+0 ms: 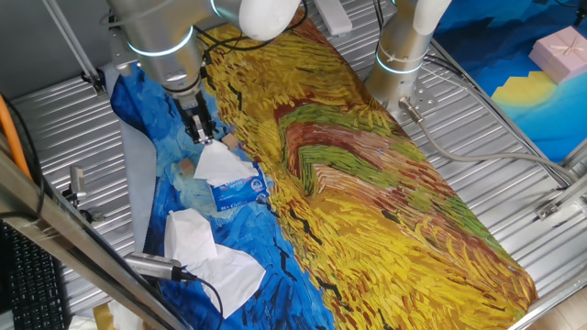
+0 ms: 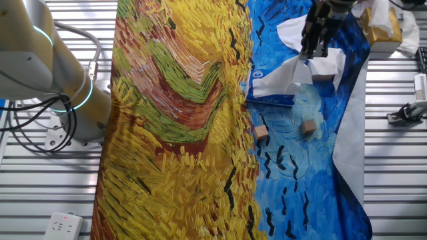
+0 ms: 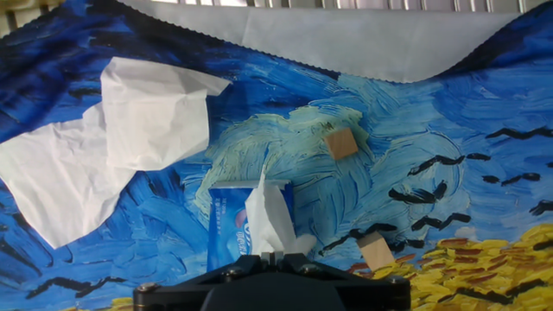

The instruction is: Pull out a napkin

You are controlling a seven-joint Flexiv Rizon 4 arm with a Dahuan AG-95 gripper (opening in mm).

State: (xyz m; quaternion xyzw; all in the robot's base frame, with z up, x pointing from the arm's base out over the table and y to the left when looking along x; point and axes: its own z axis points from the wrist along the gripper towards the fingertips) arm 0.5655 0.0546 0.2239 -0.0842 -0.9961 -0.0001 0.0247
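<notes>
My gripper (image 1: 201, 130) is shut on the top of a thin white napkin (image 1: 220, 163), which stretches up out of the small blue-and-white tissue pack (image 1: 240, 191) on the blue part of the painted cloth. In the other fixed view the gripper (image 2: 312, 51) holds the napkin (image 2: 293, 73) taut above the pack (image 2: 270, 99). In the hand view the napkin (image 3: 270, 216) rises from the pack (image 3: 226, 231) into the closed fingers (image 3: 275, 256) at the bottom edge.
A bigger white tissue wad (image 1: 206, 247) lies beside the pack; it also shows in the hand view (image 3: 112, 147). Small wooden blocks (image 3: 342, 143) (image 3: 377, 252) lie near the pack. A second arm's base (image 1: 404, 55) stands at the cloth's far side.
</notes>
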